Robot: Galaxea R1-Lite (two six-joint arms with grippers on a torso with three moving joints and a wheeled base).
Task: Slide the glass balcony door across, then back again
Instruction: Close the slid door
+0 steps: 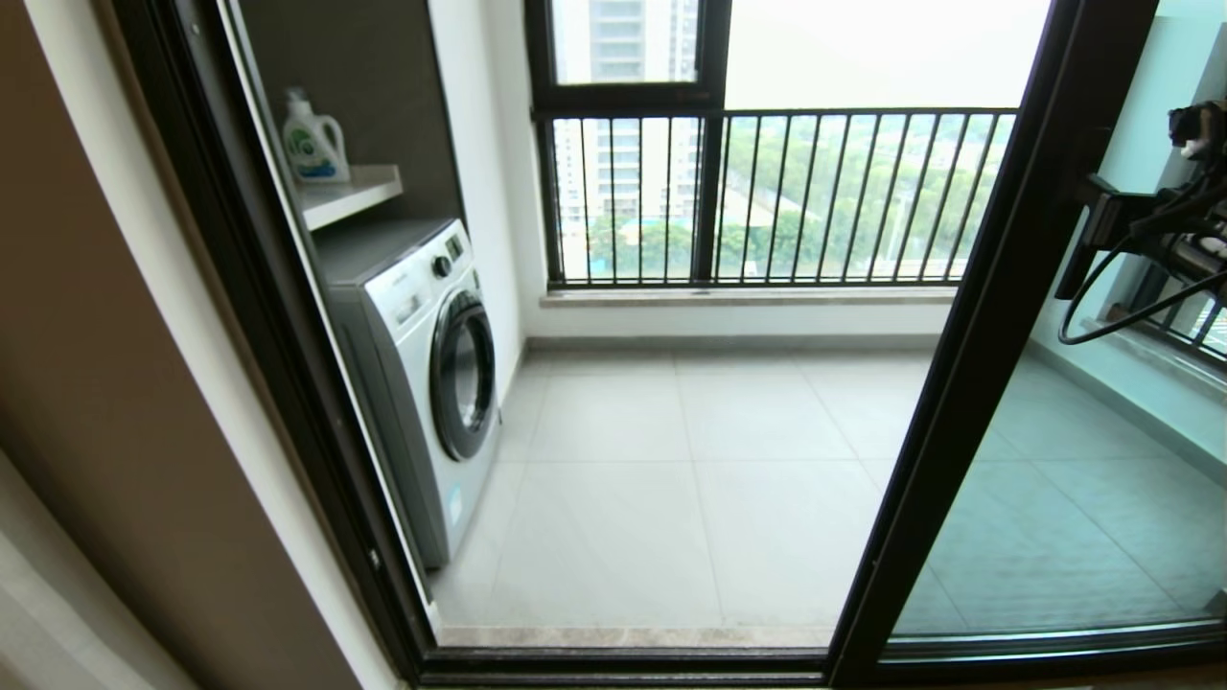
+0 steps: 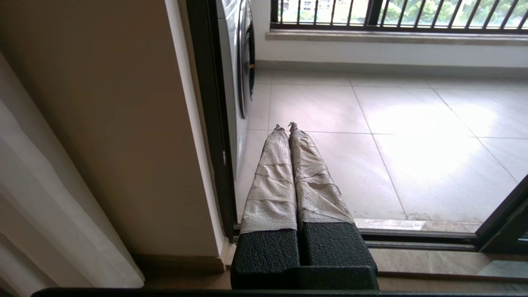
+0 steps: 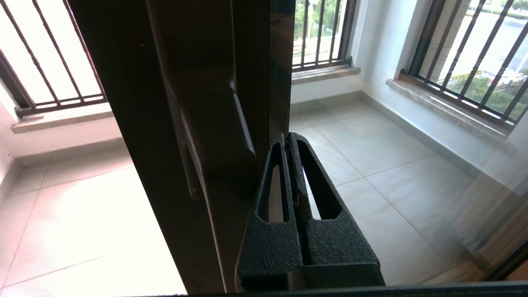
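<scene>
The glass balcony door [image 1: 997,316] stands slid to the right, its black upright slanting across the head view with tinted glass to its right. In the right wrist view the upright [image 3: 165,103] carries a black bar handle [image 3: 214,119]. My right gripper [image 3: 287,138] is shut on nothing, its tips against the upright's edge just beside the handle; it shows at handle height [image 1: 1088,225] in the head view. My left gripper [image 2: 285,127], with taped fingers, hangs shut and empty low near the left jamb. The door's bottom corner [image 2: 501,222] appears at the far side.
A white washing machine [image 1: 431,374] stands just inside the opening on the left, under a shelf with a detergent bottle [image 1: 312,139]. A barred window [image 1: 767,192] closes the balcony's back. The black left jamb [image 1: 278,364] and floor track [image 1: 623,661] frame the opening. A pale curtain [image 2: 41,206] hangs left.
</scene>
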